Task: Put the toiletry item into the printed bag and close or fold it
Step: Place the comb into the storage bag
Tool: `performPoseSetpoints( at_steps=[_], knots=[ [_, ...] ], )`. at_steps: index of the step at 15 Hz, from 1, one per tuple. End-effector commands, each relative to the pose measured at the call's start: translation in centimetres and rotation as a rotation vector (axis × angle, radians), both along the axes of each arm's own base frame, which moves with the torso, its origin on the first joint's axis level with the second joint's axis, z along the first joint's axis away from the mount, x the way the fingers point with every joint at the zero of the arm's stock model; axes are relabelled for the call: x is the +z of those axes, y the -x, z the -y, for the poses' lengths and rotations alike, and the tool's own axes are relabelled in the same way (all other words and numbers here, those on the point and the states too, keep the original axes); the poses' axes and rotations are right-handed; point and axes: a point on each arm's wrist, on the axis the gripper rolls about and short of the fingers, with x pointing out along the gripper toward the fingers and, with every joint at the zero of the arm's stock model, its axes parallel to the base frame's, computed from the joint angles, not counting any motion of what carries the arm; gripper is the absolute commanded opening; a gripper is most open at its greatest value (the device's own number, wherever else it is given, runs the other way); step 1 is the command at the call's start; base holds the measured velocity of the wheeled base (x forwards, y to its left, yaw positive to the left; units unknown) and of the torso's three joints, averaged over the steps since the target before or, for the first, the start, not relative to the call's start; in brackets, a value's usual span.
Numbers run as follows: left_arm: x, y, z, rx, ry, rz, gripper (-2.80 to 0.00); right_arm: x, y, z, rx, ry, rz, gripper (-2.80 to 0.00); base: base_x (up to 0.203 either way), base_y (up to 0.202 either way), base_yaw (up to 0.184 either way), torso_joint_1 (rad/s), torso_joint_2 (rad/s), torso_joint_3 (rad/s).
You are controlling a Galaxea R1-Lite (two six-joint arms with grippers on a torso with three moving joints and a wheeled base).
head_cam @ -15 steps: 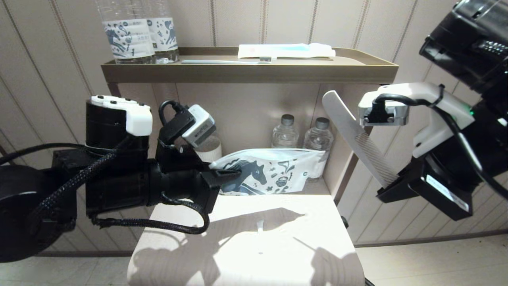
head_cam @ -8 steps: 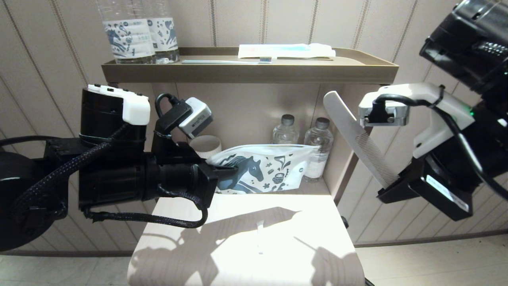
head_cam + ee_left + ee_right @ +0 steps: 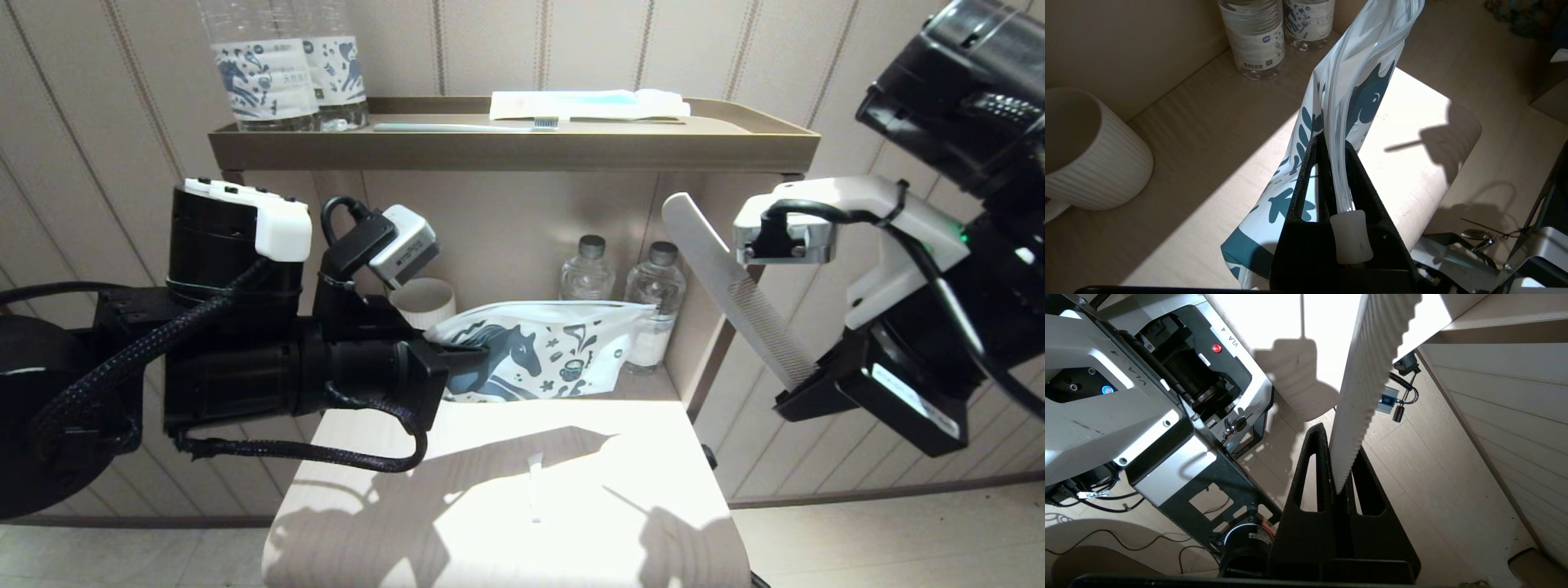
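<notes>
The printed bag [image 3: 555,347], white with a dark blue horse, hangs just above the low table at the shelf's lower opening. My left gripper [image 3: 469,353] is shut on its zip strip at the left end. In the left wrist view the gripper [image 3: 1333,151] pinches the clear strip beside the white slider [image 3: 1351,237], and the bag [image 3: 1367,94] stretches away from it. The toiletry item [image 3: 731,286], a flat white stick with fine teeth, points up and left from my right gripper [image 3: 804,380], which is shut on its lower end to the right of the shelf. The right wrist view shows the same item [image 3: 1367,375] in that gripper [image 3: 1337,437].
A ribbed white cup [image 3: 424,300] and two small water bottles [image 3: 588,273] stand behind the bag. The top tray [image 3: 514,151] holds two labelled bottles [image 3: 265,73], a toothbrush [image 3: 465,126] and a blue-banded packet [image 3: 588,104]. The sunlit table [image 3: 506,490] lies in front.
My left gripper and the bag have barely moved. The right gripper and the toiletry item have barely moved.
</notes>
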Motion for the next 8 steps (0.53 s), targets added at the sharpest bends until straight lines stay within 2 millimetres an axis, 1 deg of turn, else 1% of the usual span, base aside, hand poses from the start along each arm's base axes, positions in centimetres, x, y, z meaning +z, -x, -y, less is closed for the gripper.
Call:
performPoseSetpoints(
  at_steps=[1, 8],
  knots=[
    [-0.02, -0.03, 0.02, -0.002, 0.000, 0.001, -2.80, -0.07, 0.02, -0.02, 0.003, 0.006, -0.006, -2.80, 0.000, 0.000, 0.000, 0.000, 0.00, 0.000],
    [0.05, 0.03, -0.02, -0.003, 0.002, 0.001, -2.80, -0.23, 0.02, -0.23, 0.011, 0.010, -0.012, -2.80, 0.000, 0.000, 0.000, 0.000, 0.00, 0.000]
  ],
)
